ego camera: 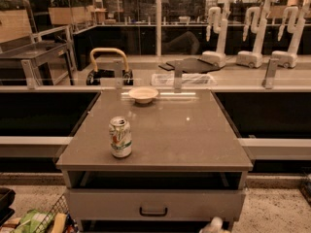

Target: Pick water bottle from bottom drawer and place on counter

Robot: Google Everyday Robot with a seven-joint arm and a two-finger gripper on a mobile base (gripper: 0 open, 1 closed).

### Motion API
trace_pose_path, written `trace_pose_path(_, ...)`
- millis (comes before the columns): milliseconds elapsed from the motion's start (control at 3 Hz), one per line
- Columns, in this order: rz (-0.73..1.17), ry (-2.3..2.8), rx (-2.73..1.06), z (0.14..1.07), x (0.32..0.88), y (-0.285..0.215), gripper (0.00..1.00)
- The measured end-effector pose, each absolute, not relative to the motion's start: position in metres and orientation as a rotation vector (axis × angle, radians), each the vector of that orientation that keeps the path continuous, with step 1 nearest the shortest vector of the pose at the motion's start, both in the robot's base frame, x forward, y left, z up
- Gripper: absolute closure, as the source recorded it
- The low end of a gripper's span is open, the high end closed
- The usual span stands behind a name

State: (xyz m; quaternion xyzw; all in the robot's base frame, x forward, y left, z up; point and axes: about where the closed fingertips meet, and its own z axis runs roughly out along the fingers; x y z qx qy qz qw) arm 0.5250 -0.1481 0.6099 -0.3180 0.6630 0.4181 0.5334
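The counter (194,135) is a glossy grey-brown slab on top of the grey drawer unit, in the middle of the view. Below it is a dark open slot, and under that a grey drawer (97,203) with a dark handle (153,210), pushed in. The water bottle is mostly hidden from view. The small pale top of the bottle (214,225) shows at the bottom edge, just below and right of the drawer handle, in front of the drawer unit.
A silver-and-green soda can (120,137) stands at the counter's front left. A small pale bowl (143,94) sits at its back edge. Pale ledges (277,147) run on either side. A wire basket with packets (43,221) is at the bottom left. White robot arms (252,57) stand behind glass.
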Motion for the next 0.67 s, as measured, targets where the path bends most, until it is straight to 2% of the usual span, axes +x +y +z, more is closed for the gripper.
trace_pose_path(667, 0.811, 1.612, -0.619, 0.776, 0.561, -0.206, 1.0)
